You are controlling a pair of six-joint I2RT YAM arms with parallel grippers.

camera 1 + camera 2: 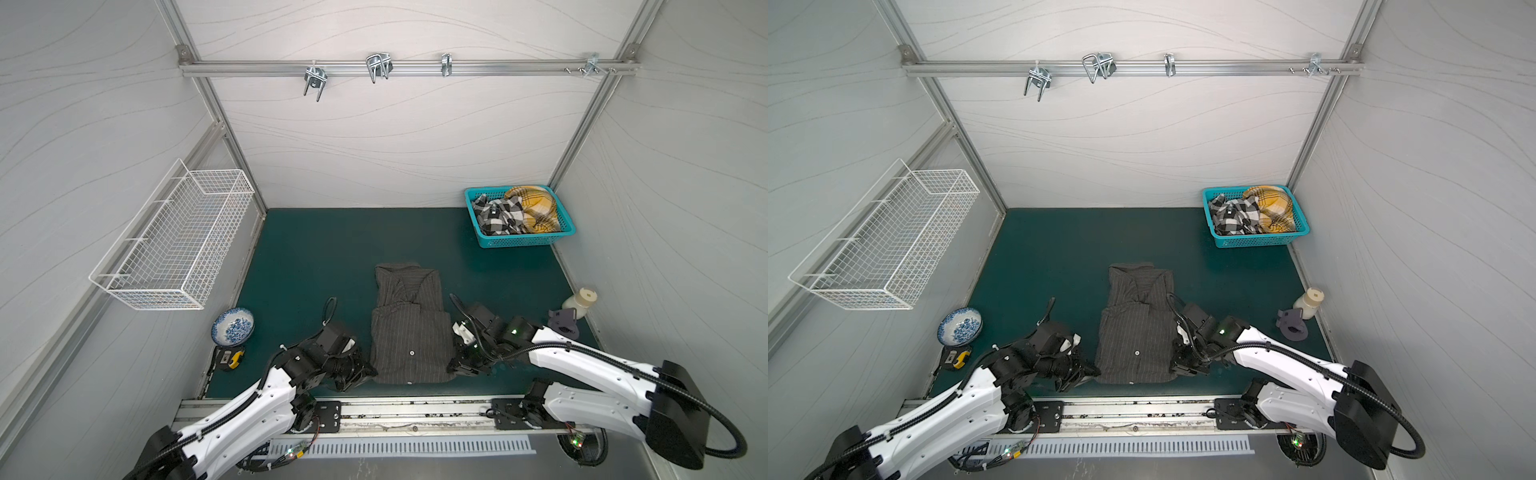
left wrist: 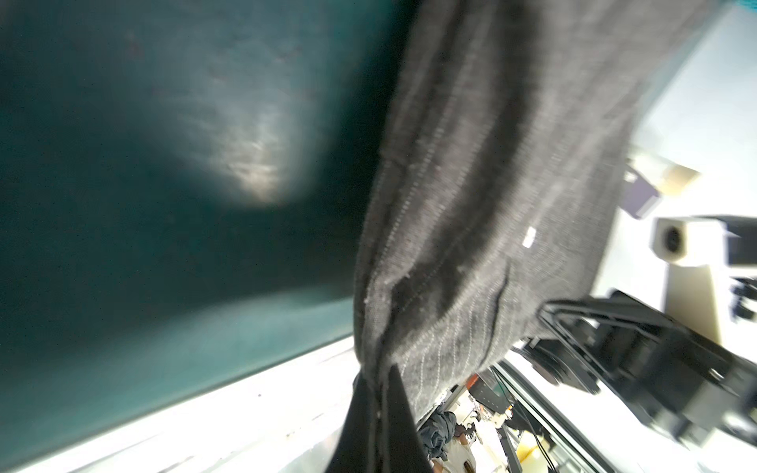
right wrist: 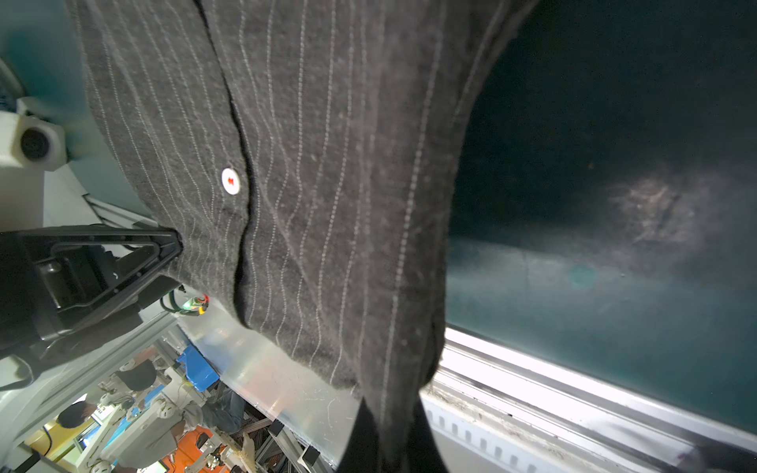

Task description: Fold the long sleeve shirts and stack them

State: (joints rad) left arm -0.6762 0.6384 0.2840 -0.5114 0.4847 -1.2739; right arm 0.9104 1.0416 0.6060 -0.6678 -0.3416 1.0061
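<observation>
Jaws: both pressed together; left gripper (image 1: 371, 375), right gripper (image 1: 452, 368) each pinching near-hem corner of pinstriped shirt (image 1: 409, 332), mid green mat (image 1: 311, 257). Handling: lift corners level, carry hem evenly toward collar.

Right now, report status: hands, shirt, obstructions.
Left hand shut on pinstriped shirt, near corner. Right hand shut on the opposite near corner. Shirt partly folded, on mat. Bowl, bottle off to the sides.
</observation>
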